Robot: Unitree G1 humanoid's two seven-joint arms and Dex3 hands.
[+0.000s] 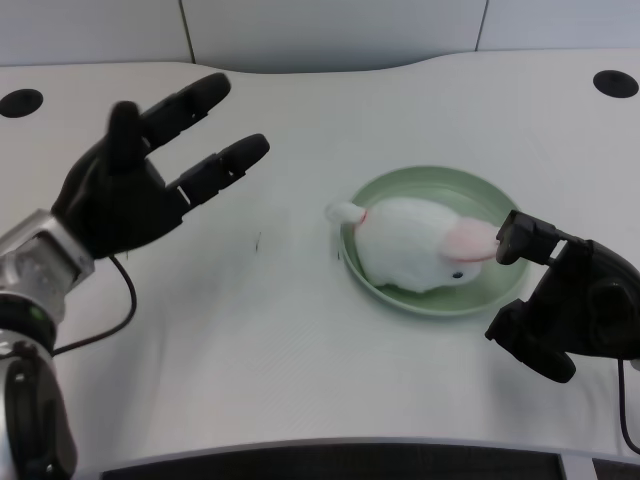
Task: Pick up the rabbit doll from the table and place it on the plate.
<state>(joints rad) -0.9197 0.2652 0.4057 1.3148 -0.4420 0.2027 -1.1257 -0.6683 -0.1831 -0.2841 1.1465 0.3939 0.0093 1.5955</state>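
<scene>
A white rabbit doll [415, 245] with pink ears lies on the pale green plate [440, 185] right of the table's middle, its tail hanging over the plate's left rim. My left hand [140, 180] is raised over the table's left side, well apart from the doll, fingers spread and holding nothing. My right hand [565, 300] sits by the plate's right rim, fingers curled.
The white table [260, 330] has two dark round holes, one at the back left [20, 102] and one at the back right [614, 83]. A black cable [115, 310] loops below my left wrist. The table's front edge runs along the bottom.
</scene>
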